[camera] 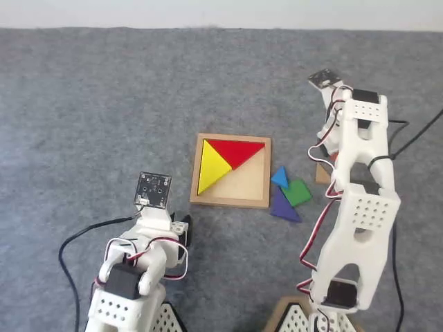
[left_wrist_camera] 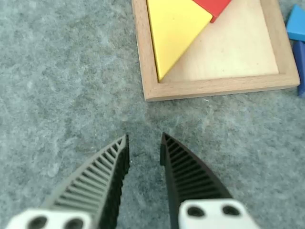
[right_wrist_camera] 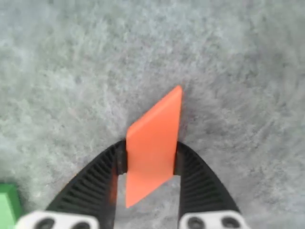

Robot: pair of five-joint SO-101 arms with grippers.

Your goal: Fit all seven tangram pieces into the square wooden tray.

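Right gripper [right_wrist_camera: 150, 151] is clenched on the orange piece [right_wrist_camera: 153, 126] across its flat edges, beyond the loose pieces beside the tray [camera: 230, 202]. It is probably rigid, light and smooth, so an off-centre pinch may twist it. Left gripper [left_wrist_camera: 144, 143] hangs released near the tray.

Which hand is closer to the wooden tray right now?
Left. The left hand is open just short of the wooden tray; the right hand, shut on an orange piece, is farther off, beyond the green piece.

Seemingly a robotics lab: a white right arm [camera: 360, 207] on a grey felt-covered table [camera: 83, 90], pale wall [camera: 208, 12] behind.
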